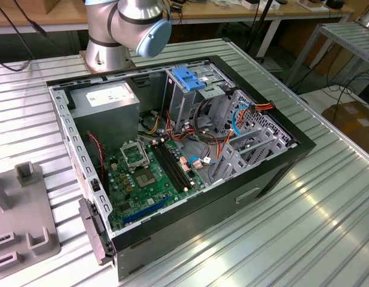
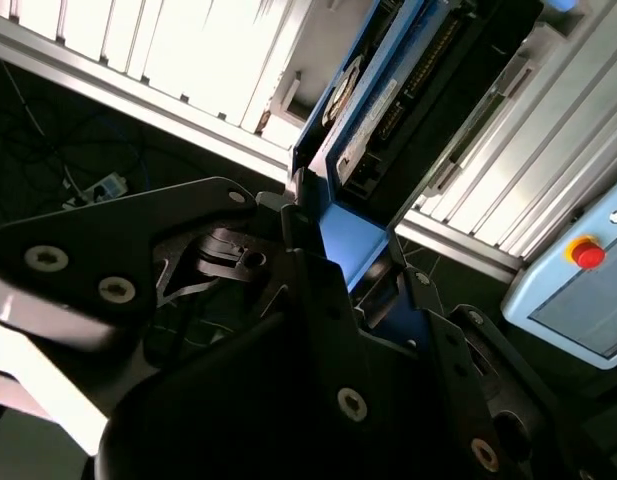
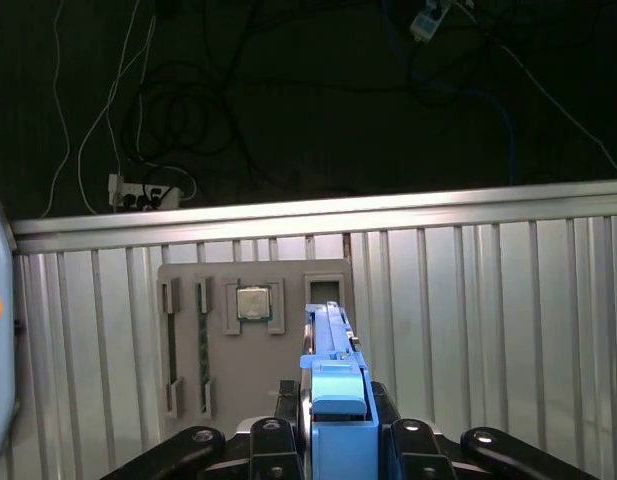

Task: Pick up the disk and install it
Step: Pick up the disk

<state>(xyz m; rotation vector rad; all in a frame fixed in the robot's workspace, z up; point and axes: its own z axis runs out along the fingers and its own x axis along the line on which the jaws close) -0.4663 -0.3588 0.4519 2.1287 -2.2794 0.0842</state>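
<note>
Disk [image 3: 328, 340]: in the gripper, edge-on, in the air above the table [image 3: 488, 300], near the grey tray [image 3: 188, 290].
Gripper [image 3: 336, 425]: fingers clamped on the disk, one on each side of its blue rail [image 2: 350, 235].
Weight: likely dense for its size, stiff, no flex.
Surface: metal faces look smooth and probably slippery; the plastic rail should give better purchase.
Fragility: likely shock-sensitive; the connector end [image 2: 388, 120] should be kept from knocks.
Hold: by the railed side edges, as now.
Case [image 1: 274, 173]: open on the table, with the blue-topped cage [image 1: 190, 81] at its far side.
</note>
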